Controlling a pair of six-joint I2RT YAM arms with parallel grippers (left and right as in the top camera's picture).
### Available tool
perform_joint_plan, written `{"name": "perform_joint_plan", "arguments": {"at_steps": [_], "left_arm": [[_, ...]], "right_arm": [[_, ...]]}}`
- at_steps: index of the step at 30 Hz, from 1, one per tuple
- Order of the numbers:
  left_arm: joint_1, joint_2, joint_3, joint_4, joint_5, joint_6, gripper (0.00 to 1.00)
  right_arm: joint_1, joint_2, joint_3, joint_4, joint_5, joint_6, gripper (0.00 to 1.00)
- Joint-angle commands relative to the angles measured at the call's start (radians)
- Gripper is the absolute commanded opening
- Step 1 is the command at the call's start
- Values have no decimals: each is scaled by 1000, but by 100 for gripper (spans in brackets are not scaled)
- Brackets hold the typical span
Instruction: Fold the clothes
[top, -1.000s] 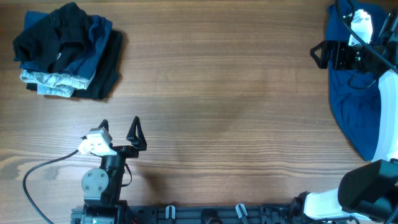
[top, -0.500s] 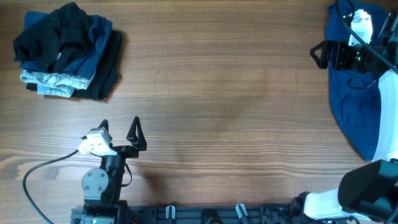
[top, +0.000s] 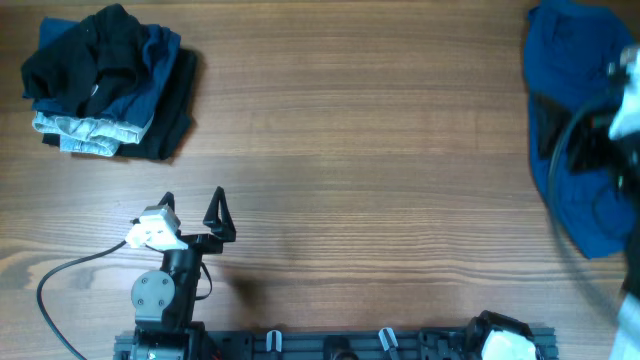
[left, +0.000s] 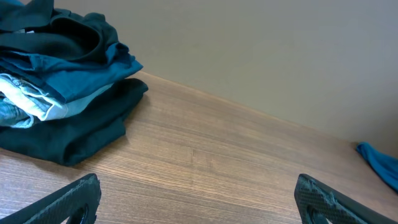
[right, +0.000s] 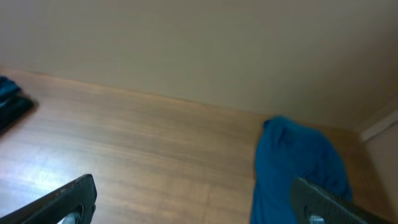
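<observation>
The limp, light royal-blue garment (right: 298, 158), crumpled ahead and to the right of the right gripper (right: 193, 193), would likely be best pinched at a hem or corner, that gripper and the left gripper (top: 192, 198) both being spread wide and empty.

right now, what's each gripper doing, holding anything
left gripper: open, holding nothing
right gripper: open, holding nothing
</observation>
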Motion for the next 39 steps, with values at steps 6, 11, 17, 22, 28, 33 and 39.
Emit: {"name": "perform_joint_plan", "arguments": {"at_steps": [6,11,17,22,28,33,39], "left_arm": [[6,-7,-3,-4,12,20,100],[6,-7,-3,-4,11,20,100],[6,-7,-3,-4,12,20,100],[6,-7,-3,-4,12,20,100],[6,-7,-3,-4,12,20,100],[6,-7,-3,-4,12,20,100],[6,-7,-3,-4,11,20,100]], "right_arm": [[70,-372,-704,702,-228,26,100],[264,-548,-1087,986,74,280,100],[296,-750,-1322,1004,86,331,100],[291,-905,-1470,1007,94,329,100],[289,-971,-1471,902,168,330,100],[274,-993,-1471,896,237,330,100],[269,-993,-1471,897,235,330,100]]}}
